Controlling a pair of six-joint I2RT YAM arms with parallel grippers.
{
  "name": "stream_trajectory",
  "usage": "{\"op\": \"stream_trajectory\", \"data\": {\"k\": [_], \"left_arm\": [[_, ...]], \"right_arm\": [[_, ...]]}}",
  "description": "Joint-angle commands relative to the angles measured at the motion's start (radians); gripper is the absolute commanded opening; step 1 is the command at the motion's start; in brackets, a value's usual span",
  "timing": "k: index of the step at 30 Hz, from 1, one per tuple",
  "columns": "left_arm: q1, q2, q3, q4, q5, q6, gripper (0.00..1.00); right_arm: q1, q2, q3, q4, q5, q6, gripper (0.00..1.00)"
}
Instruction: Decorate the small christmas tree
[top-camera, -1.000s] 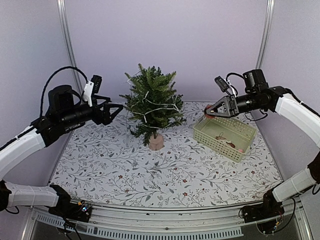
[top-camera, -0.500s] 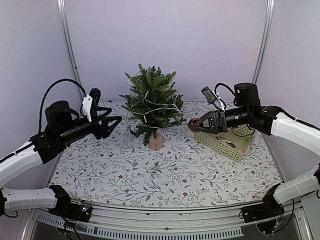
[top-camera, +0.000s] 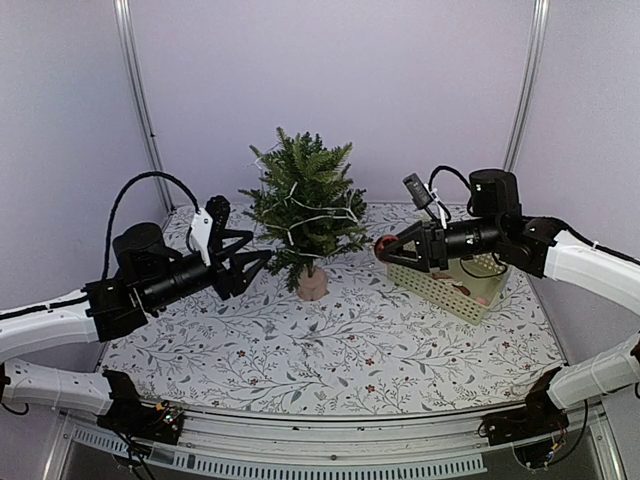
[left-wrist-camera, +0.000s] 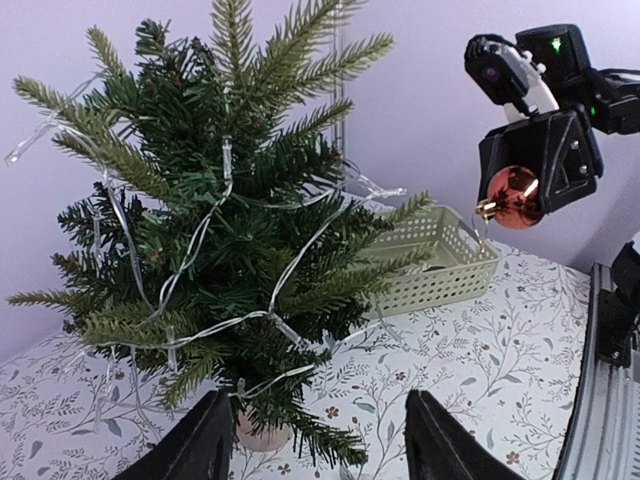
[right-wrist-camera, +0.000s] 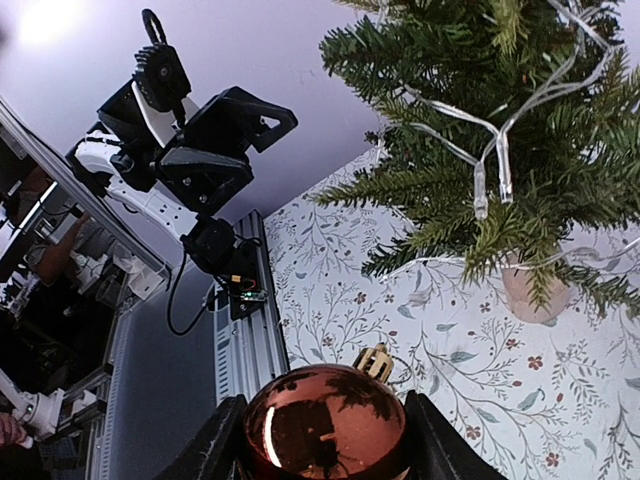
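The small christmas tree (top-camera: 303, 205) stands at the table's back middle on a tan base (top-camera: 312, 285), wound with a clear light string; it also fills the left wrist view (left-wrist-camera: 220, 220) and the right wrist view (right-wrist-camera: 500, 130). My right gripper (top-camera: 387, 247) is shut on a shiny red bauble (top-camera: 385, 245) with a gold cap, held in the air right of the tree; the bauble shows in the right wrist view (right-wrist-camera: 328, 420) and the left wrist view (left-wrist-camera: 512, 196). My left gripper (top-camera: 262, 262) is open and empty, just left of the tree's lower branches.
A pale green perforated basket (top-camera: 487, 268) with a few ornaments inside sits at the right, behind my right gripper, and shows in the left wrist view (left-wrist-camera: 440, 265). The floral tablecloth (top-camera: 330, 340) covers the table. Metal frame posts stand at both back corners.
My left gripper has moved right and down toward the tree's lower left side. My right gripper carried the bauble left from over the basket, then held nearly still.
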Motion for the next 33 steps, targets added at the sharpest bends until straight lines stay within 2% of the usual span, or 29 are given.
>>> {"op": "stream_trajectory", "data": {"k": [1, 14, 33], "left_arm": [[-0.026, 0.037, -0.003, 0.086, -0.040, 0.018, 0.61], [-0.031, -0.012, -0.027, 0.108, -0.081, -0.004, 0.63], [-0.030, 0.010, -0.042, 0.136, -0.081, 0.000, 0.63]], "right_arm": [[0.000, -0.007, 0.081, -0.089, 0.049, -0.106, 0.29], [0.001, 0.115, 0.211, -0.182, 0.071, -0.199, 0.28], [-0.001, 0.171, 0.304, -0.238, 0.094, -0.254, 0.28]]}}
